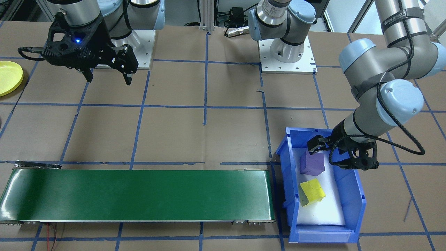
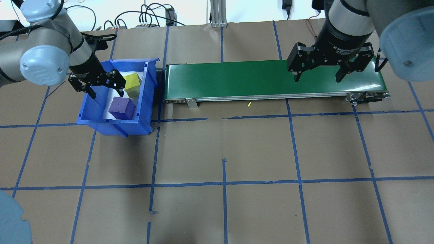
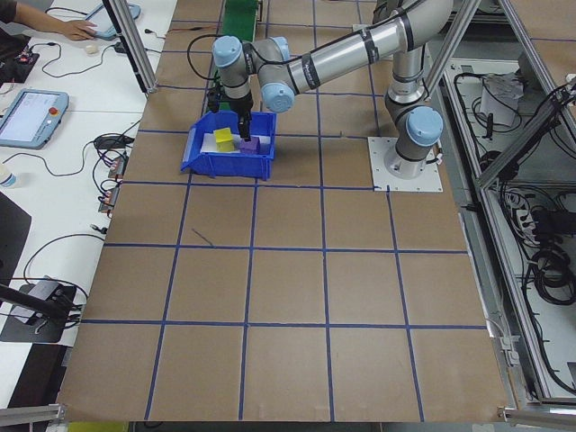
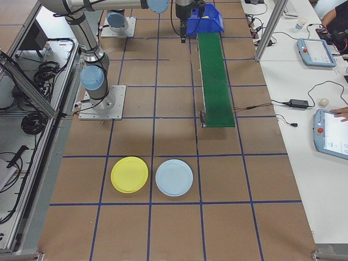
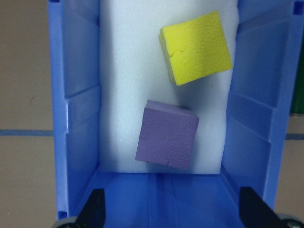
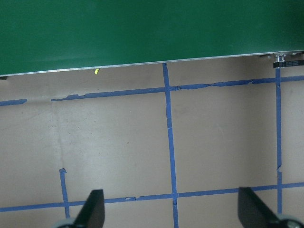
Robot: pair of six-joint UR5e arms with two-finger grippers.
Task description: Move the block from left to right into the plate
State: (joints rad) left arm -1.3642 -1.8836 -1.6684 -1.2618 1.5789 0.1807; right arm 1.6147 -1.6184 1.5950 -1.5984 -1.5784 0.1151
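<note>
A purple foam cube (image 5: 166, 141) and a yellow foam cube (image 5: 197, 47) sit apart on the white padding inside the blue plastic bin (image 2: 89, 113), both turned askew to its walls. The small round yellow plastic plate (image 4: 129, 174) lies flat on the brown table, beyond the far end of the green conveyor belt (image 4: 215, 81).

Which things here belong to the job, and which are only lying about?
Belong to the job:
purple foam cube
yellow foam cube
blue plastic bin
green conveyor belt
round yellow plastic plate
left pincer

Lying about:
round light-blue plate
</note>
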